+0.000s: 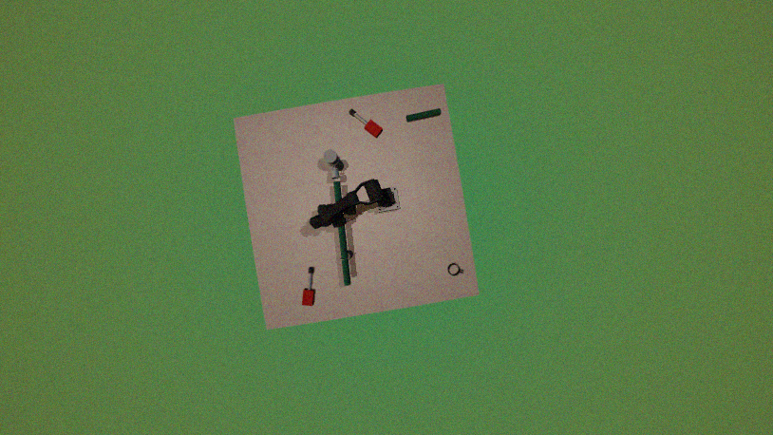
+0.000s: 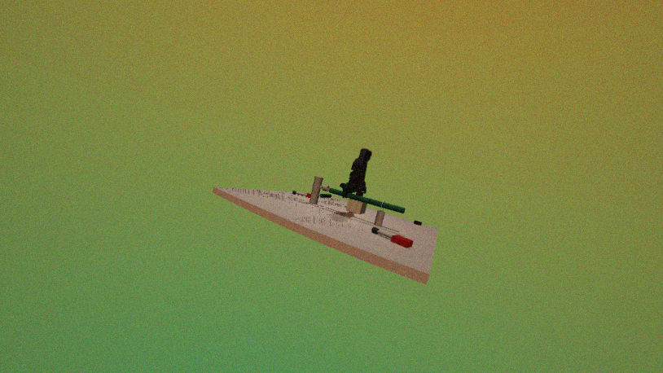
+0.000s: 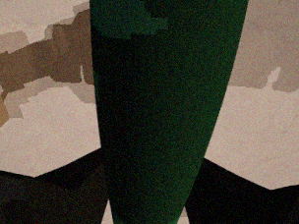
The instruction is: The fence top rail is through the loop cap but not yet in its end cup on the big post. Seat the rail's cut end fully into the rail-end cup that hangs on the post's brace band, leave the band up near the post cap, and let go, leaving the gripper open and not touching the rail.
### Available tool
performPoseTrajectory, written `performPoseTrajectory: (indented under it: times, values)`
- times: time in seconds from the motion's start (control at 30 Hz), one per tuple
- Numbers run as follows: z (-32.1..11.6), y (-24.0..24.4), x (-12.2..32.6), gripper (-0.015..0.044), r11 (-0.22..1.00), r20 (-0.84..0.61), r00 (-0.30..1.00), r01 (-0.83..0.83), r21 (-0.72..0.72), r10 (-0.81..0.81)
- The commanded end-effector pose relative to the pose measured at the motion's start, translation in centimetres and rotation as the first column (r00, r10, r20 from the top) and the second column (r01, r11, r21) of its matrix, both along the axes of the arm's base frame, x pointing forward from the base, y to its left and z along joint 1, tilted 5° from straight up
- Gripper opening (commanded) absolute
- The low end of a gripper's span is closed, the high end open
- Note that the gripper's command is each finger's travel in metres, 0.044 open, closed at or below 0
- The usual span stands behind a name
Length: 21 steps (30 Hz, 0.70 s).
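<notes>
- The gripper point(image 1: 338, 212) is clamped across the green rail point(image 1: 341, 237); the grip sits nearer the rail's post end than its free end
- In the wrist view the rail point(image 3: 167, 94) fills the middle, a dark finger point(image 3: 49, 214) on either side
- The rail's cut end lies just beside the big post point(image 1: 330, 157); whether it is seated I cannot tell
- The rail stands above the board point(image 1: 422, 216)

Long green rail point(image 3: 164, 107) runs off the wrist view's top edge. Pale rail-end cup point(image 1: 334, 174) too small to judge seating. Black gripper point(image 1: 339, 212) fingertips hidden from above
</notes>
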<state>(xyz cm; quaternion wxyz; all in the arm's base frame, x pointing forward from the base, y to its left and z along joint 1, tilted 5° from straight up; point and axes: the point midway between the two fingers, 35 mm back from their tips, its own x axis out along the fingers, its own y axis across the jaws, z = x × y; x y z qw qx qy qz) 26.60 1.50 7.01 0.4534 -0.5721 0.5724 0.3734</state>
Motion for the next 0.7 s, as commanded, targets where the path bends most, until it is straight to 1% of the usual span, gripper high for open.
performPoseTrajectory:
  times: [0.0, 0.67]
  values:
    - [0.17, -0.05, 0.05, 0.0, 1.0, 0.001, 1.0, -0.001, 0.001, 0.001]
    - [0.96, -0.63, 0.53, 0.0, 1.0, 0.001, 1.0, -0.001, 0.001, 0.001]
